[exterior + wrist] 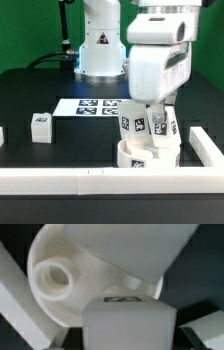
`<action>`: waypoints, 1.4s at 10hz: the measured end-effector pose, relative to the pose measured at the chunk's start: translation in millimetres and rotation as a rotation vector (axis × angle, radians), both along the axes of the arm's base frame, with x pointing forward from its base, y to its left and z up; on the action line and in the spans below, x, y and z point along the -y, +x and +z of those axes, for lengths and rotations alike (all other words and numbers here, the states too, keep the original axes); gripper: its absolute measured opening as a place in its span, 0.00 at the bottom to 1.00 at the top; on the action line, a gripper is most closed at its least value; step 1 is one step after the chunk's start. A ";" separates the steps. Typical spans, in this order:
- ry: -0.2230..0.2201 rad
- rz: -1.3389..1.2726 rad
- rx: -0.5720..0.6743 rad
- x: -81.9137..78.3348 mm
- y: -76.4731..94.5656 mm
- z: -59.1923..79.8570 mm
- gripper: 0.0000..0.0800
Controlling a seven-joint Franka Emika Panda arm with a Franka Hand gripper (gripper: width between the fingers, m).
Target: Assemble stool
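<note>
Black table [40, 85] under everything. Arm [158, 55] reaches straight down. Gripper [148, 116] low over round seat [146, 156]. Border bar [60, 180] runs just past seat, on camera side of hand. Marker board [92, 105] lies behind hand, toward exterior view's left. Tagged legs [129, 124] stand upright over seat, one between fingers, other just to exterior view's left of hand. Fingers buried among them: pinching one. Loose leg [40, 126] well apart from hand, exterior view's left. Wrist view: seat [95, 288] with round hole, tagged block [125, 322] right before camera.
</note>
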State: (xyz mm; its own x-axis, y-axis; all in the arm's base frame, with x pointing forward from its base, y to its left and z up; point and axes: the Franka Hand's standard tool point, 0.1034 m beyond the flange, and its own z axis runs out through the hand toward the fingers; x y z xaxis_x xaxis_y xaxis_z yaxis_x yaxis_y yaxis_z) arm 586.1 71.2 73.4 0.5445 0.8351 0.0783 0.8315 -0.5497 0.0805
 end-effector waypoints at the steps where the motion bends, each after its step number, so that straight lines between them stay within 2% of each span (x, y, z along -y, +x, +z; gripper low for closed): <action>1: 0.025 -0.122 0.034 0.2 -1.1 0.0 0.42; 5: 0.083 -0.526 0.019 -1.5 -1.8 -0.6 0.42; 7: 0.133 -0.780 0.001 -2.7 -3.0 -1.3 0.42; 9: 0.217 -1.095 0.013 -7.4 -2.1 -1.3 0.42; 10: 0.243 -1.182 0.020 -11.7 -1.2 -0.5 0.42; 11: 0.261 -1.252 0.023 -17.0 -1.0 0.2 0.42; 13: 0.307 -1.435 0.009 -17.4 1.9 2.7 0.42; 14: 0.316 -1.470 0.006 -18.4 2.4 3.3 0.42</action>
State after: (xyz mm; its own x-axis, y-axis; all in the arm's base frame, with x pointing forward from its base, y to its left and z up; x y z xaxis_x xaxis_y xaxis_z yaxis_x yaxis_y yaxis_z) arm 588.5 89.6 76.7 0.8575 -0.4919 0.1506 -0.4617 -0.8651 -0.1963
